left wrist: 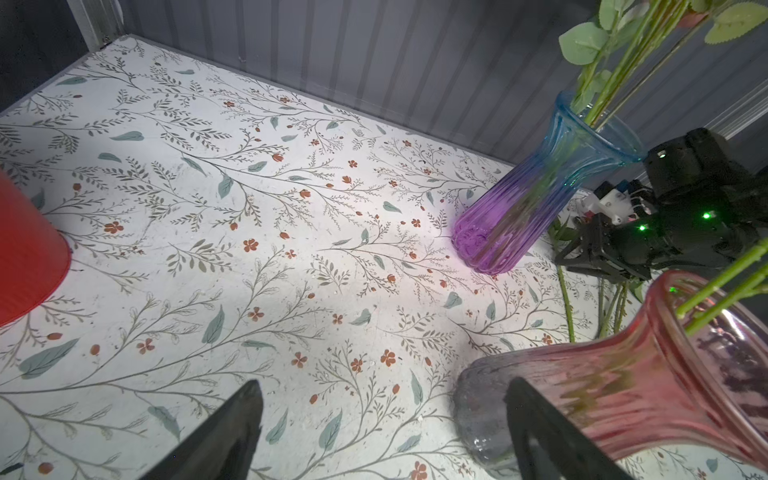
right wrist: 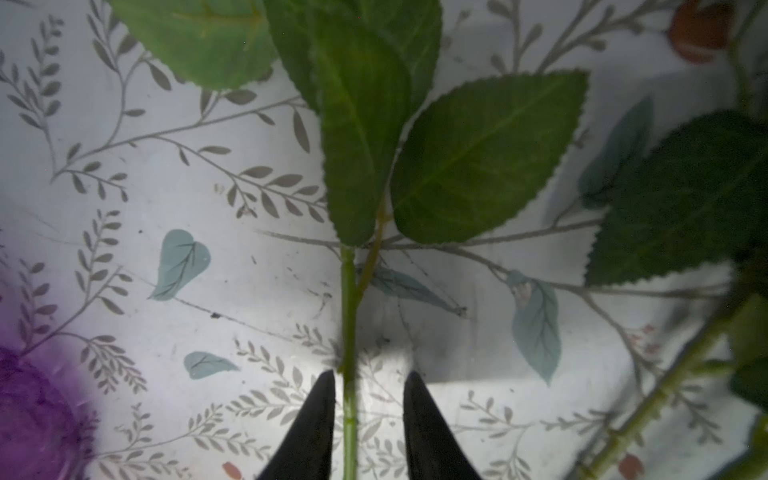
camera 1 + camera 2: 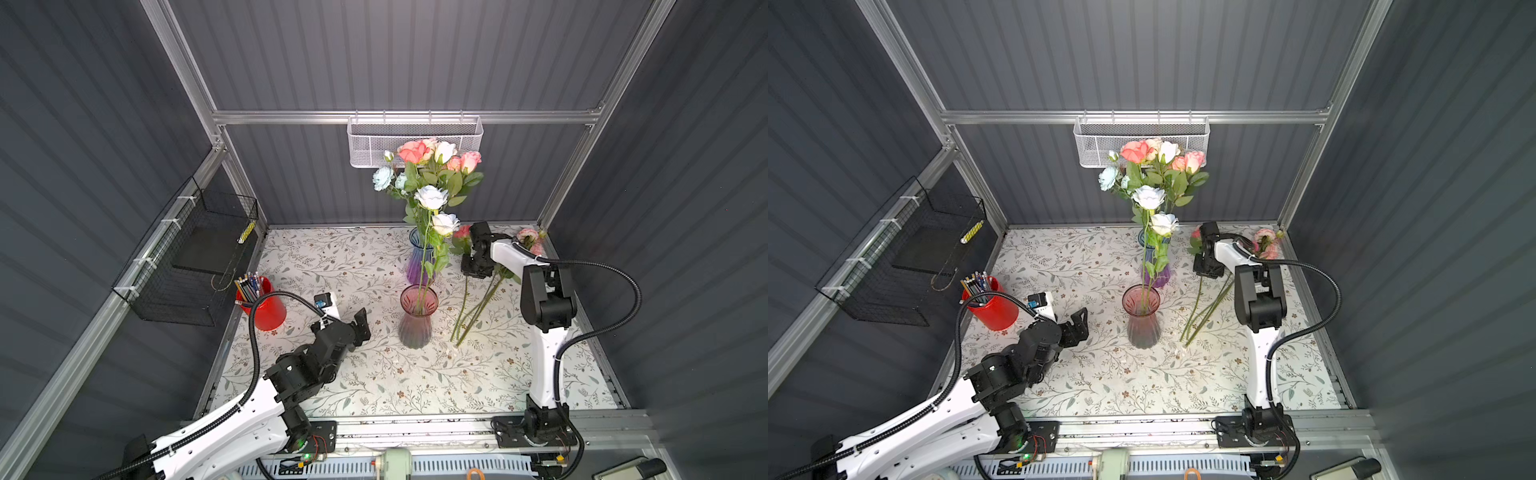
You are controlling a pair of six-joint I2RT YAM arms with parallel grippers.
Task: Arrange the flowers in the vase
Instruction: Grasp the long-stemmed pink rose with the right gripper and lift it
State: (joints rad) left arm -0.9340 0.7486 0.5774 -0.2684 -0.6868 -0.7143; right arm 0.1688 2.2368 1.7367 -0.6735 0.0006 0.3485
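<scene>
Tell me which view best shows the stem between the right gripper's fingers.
Right wrist view: the stem runs between the right gripper's fingers, unpinched. Both top views hide that stretch under the gripper; the left wrist view shows only distant stems.

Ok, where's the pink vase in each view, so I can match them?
Top view: pink vase just right of centre, in the lower half.
Top view: pink vase about centre, in the lower half.
Left wrist: pink vase fills the lower right corner.
Right wrist: not in it.
Shared landmark: the blue-purple vase behind it.
</scene>
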